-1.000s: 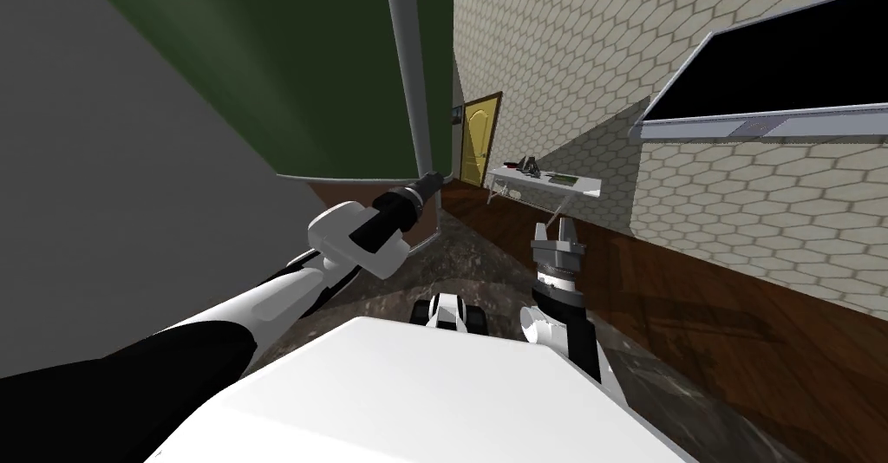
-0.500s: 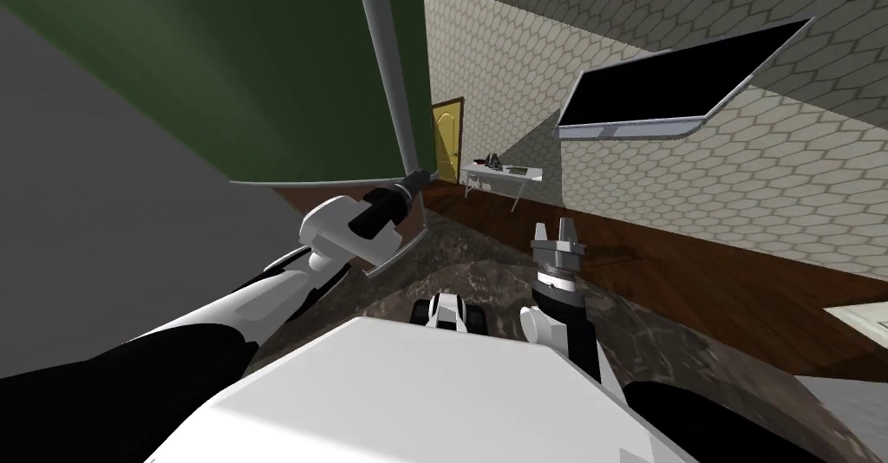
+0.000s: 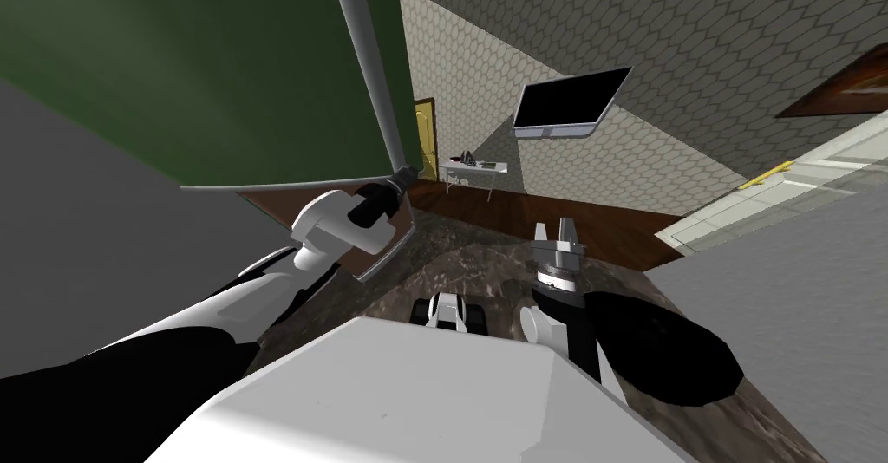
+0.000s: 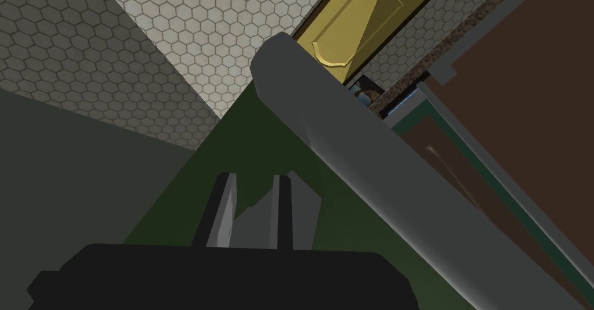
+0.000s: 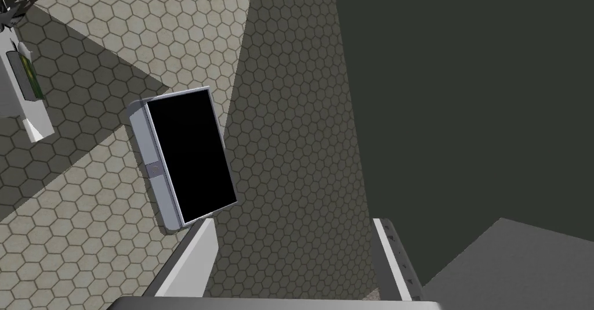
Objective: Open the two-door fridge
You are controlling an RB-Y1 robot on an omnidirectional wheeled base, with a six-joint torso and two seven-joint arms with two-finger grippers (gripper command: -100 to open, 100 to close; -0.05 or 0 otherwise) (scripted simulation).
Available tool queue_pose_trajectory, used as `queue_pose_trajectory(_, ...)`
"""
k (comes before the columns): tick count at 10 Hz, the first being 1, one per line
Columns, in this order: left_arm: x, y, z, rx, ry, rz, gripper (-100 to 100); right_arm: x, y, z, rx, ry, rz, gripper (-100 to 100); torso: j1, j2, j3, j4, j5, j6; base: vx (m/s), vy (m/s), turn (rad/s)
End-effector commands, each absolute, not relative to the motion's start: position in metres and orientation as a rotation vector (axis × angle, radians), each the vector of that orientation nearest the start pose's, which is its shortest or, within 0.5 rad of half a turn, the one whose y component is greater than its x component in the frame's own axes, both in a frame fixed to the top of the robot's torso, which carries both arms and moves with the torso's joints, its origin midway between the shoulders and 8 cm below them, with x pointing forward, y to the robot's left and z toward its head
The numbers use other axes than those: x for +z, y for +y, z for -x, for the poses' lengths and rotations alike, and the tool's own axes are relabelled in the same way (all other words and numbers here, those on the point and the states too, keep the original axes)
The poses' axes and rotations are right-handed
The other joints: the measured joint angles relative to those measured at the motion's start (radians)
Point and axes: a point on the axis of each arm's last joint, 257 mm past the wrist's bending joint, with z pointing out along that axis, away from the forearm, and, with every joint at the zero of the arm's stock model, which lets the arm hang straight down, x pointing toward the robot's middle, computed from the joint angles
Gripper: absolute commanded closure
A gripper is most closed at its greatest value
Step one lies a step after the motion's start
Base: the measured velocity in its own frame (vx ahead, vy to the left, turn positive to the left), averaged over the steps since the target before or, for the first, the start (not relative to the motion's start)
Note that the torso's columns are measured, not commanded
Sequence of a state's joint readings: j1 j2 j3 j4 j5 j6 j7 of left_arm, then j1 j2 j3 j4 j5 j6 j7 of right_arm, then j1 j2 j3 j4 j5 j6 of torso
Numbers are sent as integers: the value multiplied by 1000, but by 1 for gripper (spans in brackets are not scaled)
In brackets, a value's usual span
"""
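The left arm point(image 3: 338, 224) reaches up, its jaws meeting the bottom end of the grey handle point(image 3: 371, 76) on the green fridge door point(image 3: 217, 68). The right arm point(image 3: 559, 289) points its jaws upward, spread apart, above the dark mottled floor point(image 3: 486, 258). A yellow door point(image 3: 424, 137) stands far behind.

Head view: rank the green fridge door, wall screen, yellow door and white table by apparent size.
1. green fridge door
2. wall screen
3. yellow door and white table: about alike, both far off, so unranked.

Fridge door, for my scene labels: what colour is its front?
The fridge door is dark green, its handle bar grey; head view shows it best.
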State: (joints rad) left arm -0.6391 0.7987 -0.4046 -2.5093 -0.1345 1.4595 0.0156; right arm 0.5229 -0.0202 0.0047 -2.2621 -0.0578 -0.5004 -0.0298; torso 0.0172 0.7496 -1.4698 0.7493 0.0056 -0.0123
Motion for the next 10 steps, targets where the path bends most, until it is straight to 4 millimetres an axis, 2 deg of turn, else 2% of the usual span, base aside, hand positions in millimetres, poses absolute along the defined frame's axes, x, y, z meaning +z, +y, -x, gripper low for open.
queue_pose_trajectory(1, 118, 212, -484, -465, 1392, 507, 100, 9, -286, -345, 1354, 609, -724, 0, -1, 3, 2, 1, 0, 1, -294, 63, -338)
queue_pose_trajectory(2, 122, 205, -483, -470, 1422, 505, -100, 9, -286, -345, 1354, 609, -724, 0, -2, 3, 2, 1, -1, 0, -116, 5, -174)
queue_pose_trajectory(5, 134, 207, -481, -460, 1420, 510, -100, 9, -287, -345, 1353, 609, -725, 0, -16, -20, -12, -14, -5, 12, 35, -1, -21)
queue_pose_trajectory(10, 162, 211, -472, -431, 1414, 521, -100, 9, -287, -345, 1353, 609, -724, 0, -23, -6, -4, -5, -10, 14, 9, 5, -61)
